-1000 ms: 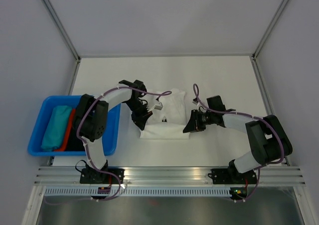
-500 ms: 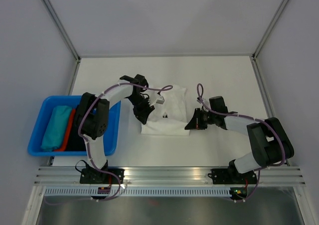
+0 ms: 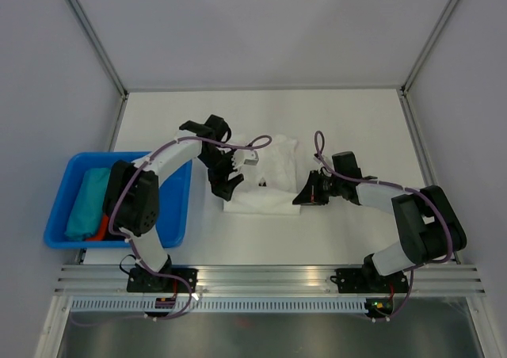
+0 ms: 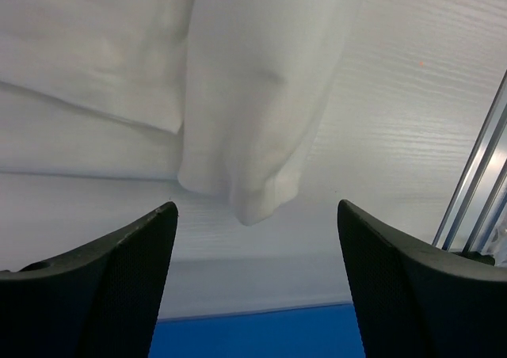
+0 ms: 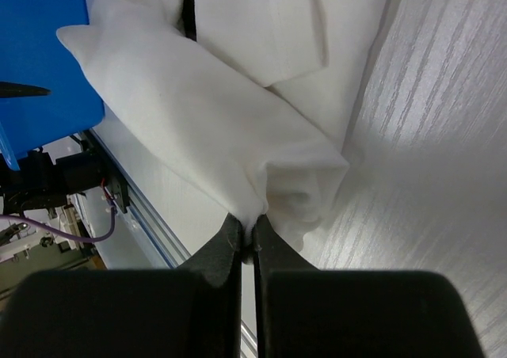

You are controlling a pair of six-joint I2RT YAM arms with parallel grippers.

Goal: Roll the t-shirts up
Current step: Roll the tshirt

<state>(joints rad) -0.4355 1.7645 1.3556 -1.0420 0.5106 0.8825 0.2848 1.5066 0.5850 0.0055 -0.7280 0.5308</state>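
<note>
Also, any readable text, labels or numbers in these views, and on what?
No text can be read in any view.
On the white t-shirt: a small dark mark shows in the top view, too small to read.
On the blue bin: no label or number visible.

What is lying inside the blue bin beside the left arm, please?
A teal cloth roll lies in the blue bin, with a strip of red cloth beside it. The left arm covers the bin's right half, hiding whatever is there.
</note>
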